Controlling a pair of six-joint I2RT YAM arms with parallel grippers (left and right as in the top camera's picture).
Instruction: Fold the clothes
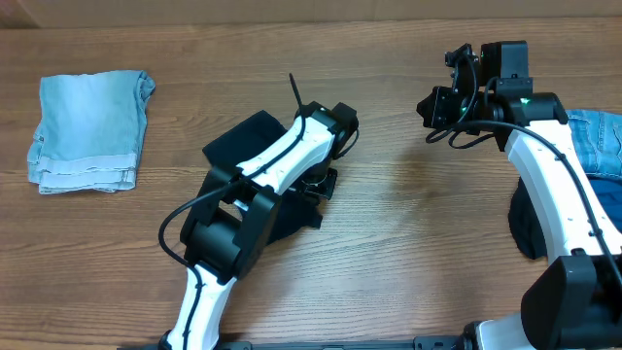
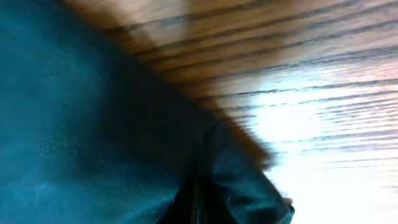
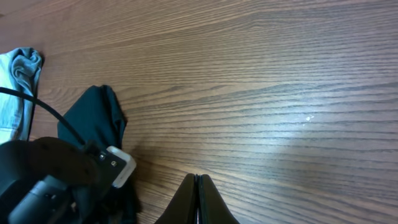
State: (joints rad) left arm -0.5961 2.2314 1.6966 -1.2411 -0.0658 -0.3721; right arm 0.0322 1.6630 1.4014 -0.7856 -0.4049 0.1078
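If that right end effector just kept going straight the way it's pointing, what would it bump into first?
Probably the bare wooden table: the shut right end effector aims at open wood, with the dark garment off to one side. Depth is hard to judge.

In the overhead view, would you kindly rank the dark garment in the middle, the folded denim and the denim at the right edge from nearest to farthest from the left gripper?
From the left gripper:
1. The dark garment, in the middle, right at the jaws, which look shut on it.
2. The folded denim, far left.
3. The denim at the right edge, far right, partly out of frame.
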